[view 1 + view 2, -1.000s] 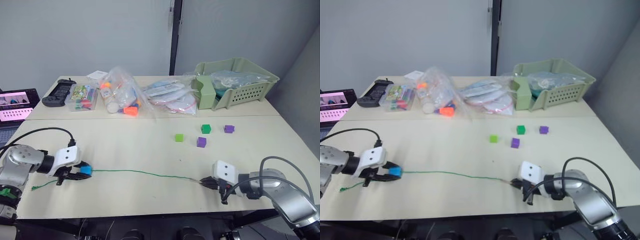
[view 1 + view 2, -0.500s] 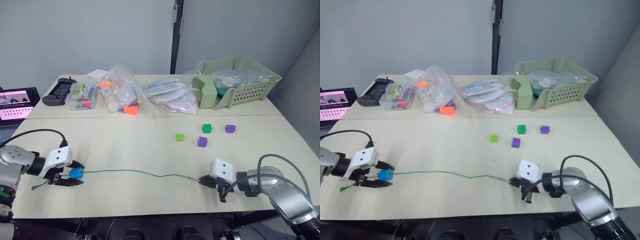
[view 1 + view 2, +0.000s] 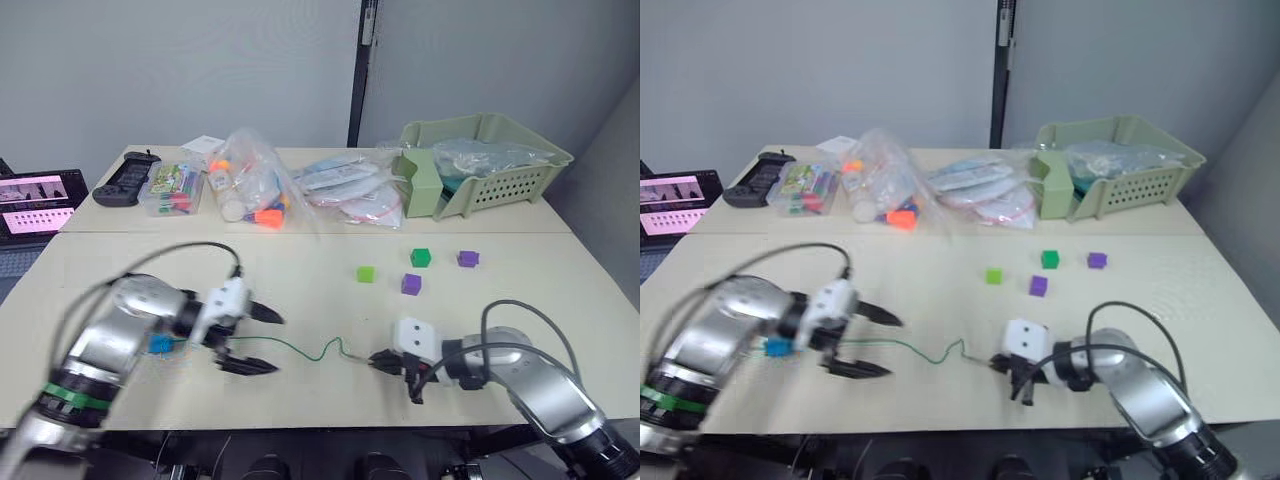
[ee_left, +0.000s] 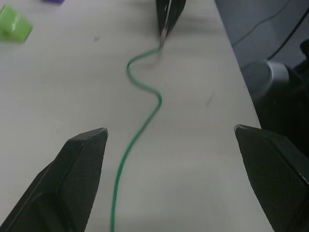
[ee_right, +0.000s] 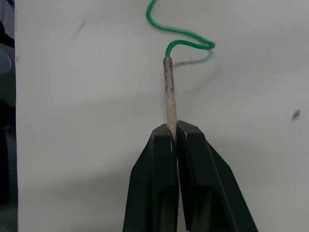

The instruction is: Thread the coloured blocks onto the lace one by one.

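Released from the left gripper [image 3: 262, 341], the blue block [image 3: 160, 345] lay behind its spread fingers, threaded on the now-slack lace [image 3: 310, 352]; right of it, the right gripper [image 3: 378, 358] pinched the lace's tip [image 5: 169, 92].

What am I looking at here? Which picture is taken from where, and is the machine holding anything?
It is a two-armed robot at a table. The two wide pictures come from cameras in its head; the two close-ups come from cameras on its wrists. The right gripper is shut on the stiff pale tip of a green lace. The left gripper is open and empty, above the lace. A blue block sits on the lace. Four more blocks lie loose: light green, dark green and two purple. Bags of toys and a green basket sit behind.
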Robot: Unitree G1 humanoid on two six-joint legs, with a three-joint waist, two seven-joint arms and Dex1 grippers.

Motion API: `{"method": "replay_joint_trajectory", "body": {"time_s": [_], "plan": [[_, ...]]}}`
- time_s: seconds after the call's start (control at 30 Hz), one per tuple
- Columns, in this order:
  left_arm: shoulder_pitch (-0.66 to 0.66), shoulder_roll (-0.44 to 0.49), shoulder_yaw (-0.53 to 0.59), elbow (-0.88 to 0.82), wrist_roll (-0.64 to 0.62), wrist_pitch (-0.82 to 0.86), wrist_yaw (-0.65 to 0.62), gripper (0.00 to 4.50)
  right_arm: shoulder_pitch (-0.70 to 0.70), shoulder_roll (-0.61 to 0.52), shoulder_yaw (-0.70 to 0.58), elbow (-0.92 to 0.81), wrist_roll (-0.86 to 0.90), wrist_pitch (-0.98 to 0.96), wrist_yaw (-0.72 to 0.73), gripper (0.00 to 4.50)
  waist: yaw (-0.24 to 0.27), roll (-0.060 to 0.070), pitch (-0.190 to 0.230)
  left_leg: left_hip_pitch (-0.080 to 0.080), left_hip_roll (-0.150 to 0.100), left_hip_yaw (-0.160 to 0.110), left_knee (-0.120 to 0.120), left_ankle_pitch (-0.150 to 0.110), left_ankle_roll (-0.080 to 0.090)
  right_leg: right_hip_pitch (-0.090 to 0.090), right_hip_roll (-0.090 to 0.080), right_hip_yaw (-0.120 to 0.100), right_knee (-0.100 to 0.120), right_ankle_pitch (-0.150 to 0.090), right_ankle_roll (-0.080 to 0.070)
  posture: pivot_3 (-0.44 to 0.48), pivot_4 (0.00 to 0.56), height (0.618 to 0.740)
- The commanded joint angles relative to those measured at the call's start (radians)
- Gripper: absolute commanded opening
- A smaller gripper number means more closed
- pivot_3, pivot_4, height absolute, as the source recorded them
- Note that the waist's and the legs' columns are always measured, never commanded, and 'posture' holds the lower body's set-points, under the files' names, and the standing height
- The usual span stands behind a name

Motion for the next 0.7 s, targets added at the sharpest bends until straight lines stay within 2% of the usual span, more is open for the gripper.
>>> {"method": "replay_joint_trajectory", "body": {"time_s": [0.03,0.13,0.2,0.53,0.7], "plan": [[-0.011,-0.113,-0.053,0.001,0.059,-0.085,0.110,4.43,-0.044,0.006,0.027,-0.040,-0.026,0.031,-0.012,0.00,0.001,0.000,0.000,0.000,0.000,0.000,0.000,0.000,0.000,0.000,0.000,0.000,0.000,0.000,0.000,0.000,0.150,0.740],[-0.029,-0.223,-0.110,0.078,0.129,-0.169,0.179,4.43,-0.065,0.013,0.042,-0.039,-0.029,0.054,-0.018,0.00,0.005,0.000,0.000,0.000,-0.001,-0.002,0.000,0.000,0.000,0.000,-0.001,0.000,0.000,0.000,0.000,0.000,0.150,0.740],[-0.046,-0.264,-0.126,0.127,0.153,-0.209,0.197,4.43,-0.072,0.011,0.048,-0.039,-0.034,0.062,-0.019,0.00,0.005,0.000,0.000,0.000,-0.002,-0.003,0.000,0.000,0.000,0.001,-0.001,0.000,-0.001,0.000,0.000,0.000,0.150,0.740],[-0.101,-0.272,-0.154,0.211,0.198,-0.269,0.172,4.43,-0.082,0.005,0.043,-0.053,-0.026,0.089,-0.017,0.00,0.001,0.000,0.000,0.000,-0.005,-0.008,0.000,0.000,0.000,0.001,-0.001,0.000,0.000,0.000,0.000,0.000,0.150,0.740],[-0.112,-0.289,-0.173,0.215,0.215,-0.261,0.180,2.96,-0.086,0.009,0.044,-0.054,-0.025,0.093,-0.017,0.00,0.003,0.000,0.000,0.000,-0.006,-0.009,0.000,0.000,0.000,0.001,-0.002,-0.001,0.000,0.000,0.000,0.000,0.150,0.740]]}}
